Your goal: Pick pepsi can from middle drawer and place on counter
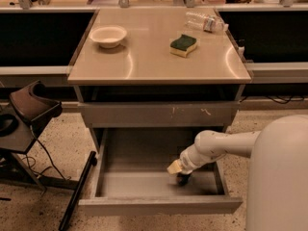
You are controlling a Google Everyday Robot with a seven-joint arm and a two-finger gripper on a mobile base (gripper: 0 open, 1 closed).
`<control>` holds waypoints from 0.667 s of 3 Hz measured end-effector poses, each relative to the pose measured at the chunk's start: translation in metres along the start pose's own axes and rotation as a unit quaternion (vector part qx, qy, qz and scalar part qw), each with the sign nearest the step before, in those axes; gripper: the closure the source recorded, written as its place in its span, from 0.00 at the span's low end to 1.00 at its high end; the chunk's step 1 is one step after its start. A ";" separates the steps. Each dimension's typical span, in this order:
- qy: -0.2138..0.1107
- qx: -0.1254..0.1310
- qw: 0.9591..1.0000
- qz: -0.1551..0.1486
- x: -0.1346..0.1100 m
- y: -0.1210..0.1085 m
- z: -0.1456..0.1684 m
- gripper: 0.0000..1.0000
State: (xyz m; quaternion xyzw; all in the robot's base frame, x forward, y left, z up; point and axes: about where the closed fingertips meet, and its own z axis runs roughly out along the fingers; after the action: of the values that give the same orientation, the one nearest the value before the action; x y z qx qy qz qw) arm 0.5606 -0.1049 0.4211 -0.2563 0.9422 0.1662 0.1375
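No text, brand or number can be read. The clear plastic bottle (204, 22) on the counter (144, 57) carries a label, but its wording cannot be made out. The gripper (183, 177) is down inside the open middle drawer (154, 205).

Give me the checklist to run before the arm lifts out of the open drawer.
1. Drawer pulled fully open: ok.
2. Gripper down inside the drawer, right of middle: ok.
3. Can in the gripper's hold: cannot tell; no can shows plainly.
4. Bare spot on the counter between bowl and sponge: ok.
5. Bottle lying at the back right corner, away from that spot: ok.
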 end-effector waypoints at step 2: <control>-0.015 0.006 1.000 -0.002 -0.005 0.006 -0.010 0.89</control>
State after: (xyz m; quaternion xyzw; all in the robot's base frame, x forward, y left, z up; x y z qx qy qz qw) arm 0.5598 -0.1012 0.4335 -0.2551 0.9405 0.1642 0.1530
